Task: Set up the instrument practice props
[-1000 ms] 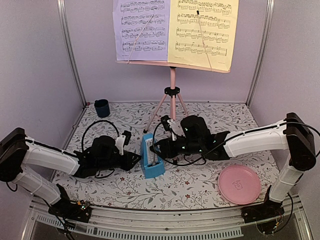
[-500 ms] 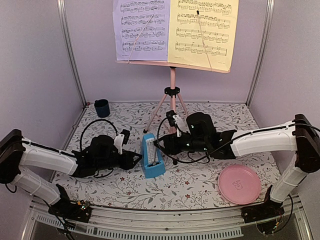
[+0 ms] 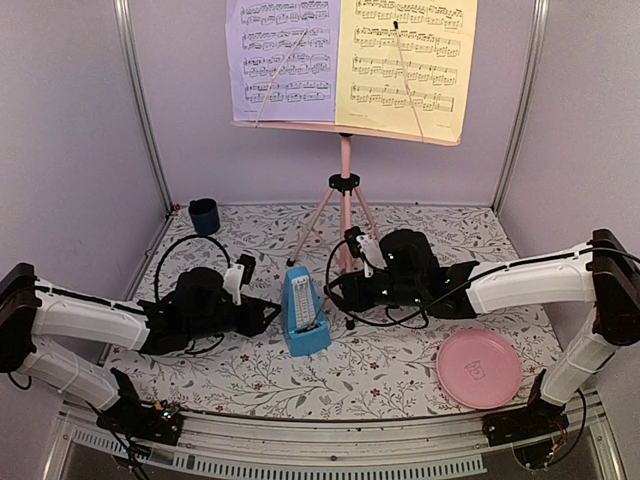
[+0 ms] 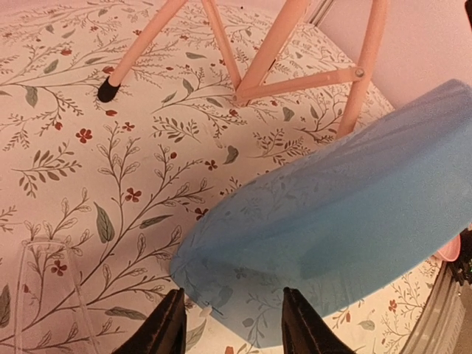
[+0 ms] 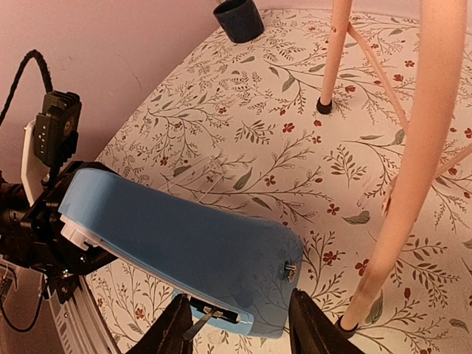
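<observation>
Floral bench (image 3: 420, 360) fills the lower frame. Pink music stand (image 3: 345, 170) stands centre-back, tripod feet on the bench. On its desk at top of frame: lavender sheet (image 3: 283, 55) left, yellow sheet (image 3: 405, 60) right. Blue metronome (image 3: 303, 312) upright at centre, near the stand's front feet. Left end effector (image 3: 270, 314) just left of it, fingers apart, gripping nothing. Right end effector (image 3: 338, 296) just right, fingers likewise apart.
</observation>
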